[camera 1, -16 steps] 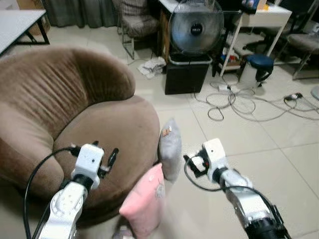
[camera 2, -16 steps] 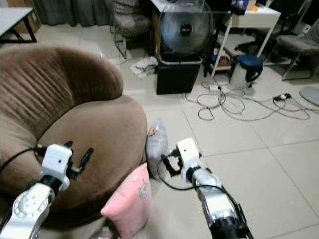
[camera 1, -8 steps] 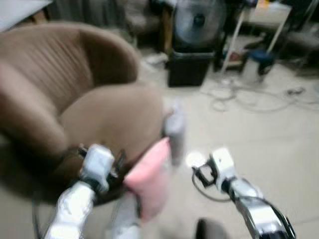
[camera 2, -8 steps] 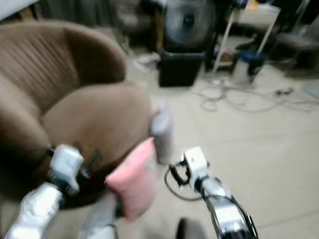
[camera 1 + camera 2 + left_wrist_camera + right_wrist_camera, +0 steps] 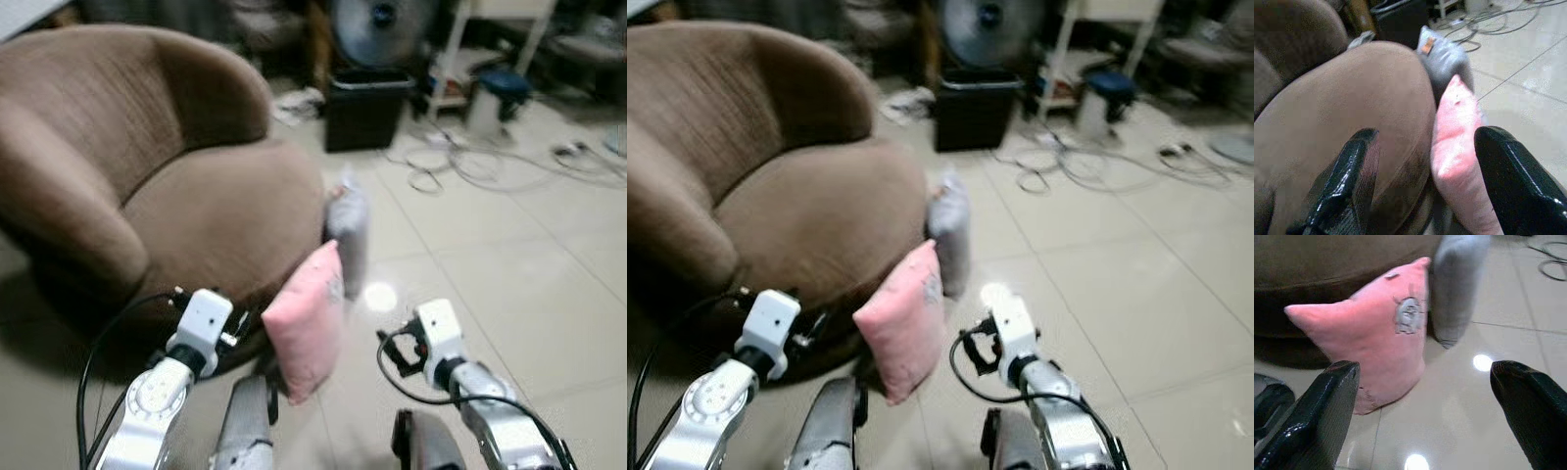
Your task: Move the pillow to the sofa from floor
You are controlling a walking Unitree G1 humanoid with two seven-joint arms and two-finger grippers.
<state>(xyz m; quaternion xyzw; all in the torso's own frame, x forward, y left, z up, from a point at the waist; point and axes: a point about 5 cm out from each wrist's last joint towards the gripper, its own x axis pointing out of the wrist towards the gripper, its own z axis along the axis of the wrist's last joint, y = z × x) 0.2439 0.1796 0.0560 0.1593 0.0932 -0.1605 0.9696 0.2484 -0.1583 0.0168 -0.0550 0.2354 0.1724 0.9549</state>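
A pink pillow (image 5: 306, 328) stands on the tiled floor, leaning against the front of the round brown sofa (image 5: 196, 196). Just behind it a grey pillow (image 5: 348, 230) also leans upright on the sofa's edge. My left gripper (image 5: 1426, 134) is open and low in front of the sofa seat, with the pink pillow to its right, untouched. On the pillow's other side my right gripper (image 5: 1422, 369) is open a short way above the floor, its fingers wide apart and facing the pink pillow. Neither gripper holds anything.
A black bin (image 5: 364, 93) with a fan (image 5: 382, 20) on it stands beyond the sofa. Loose cables (image 5: 460, 162) and a blue stool (image 5: 500, 83) are at the back right. My own legs (image 5: 245, 431) show at the bottom edge. Open tiled floor (image 5: 529, 284) lies to the right.
The whole picture has shifted and blurred, so the camera moved; the pillows now sit higher in view. Both pillows still lean on the sofa, and both grippers stay open and empty.
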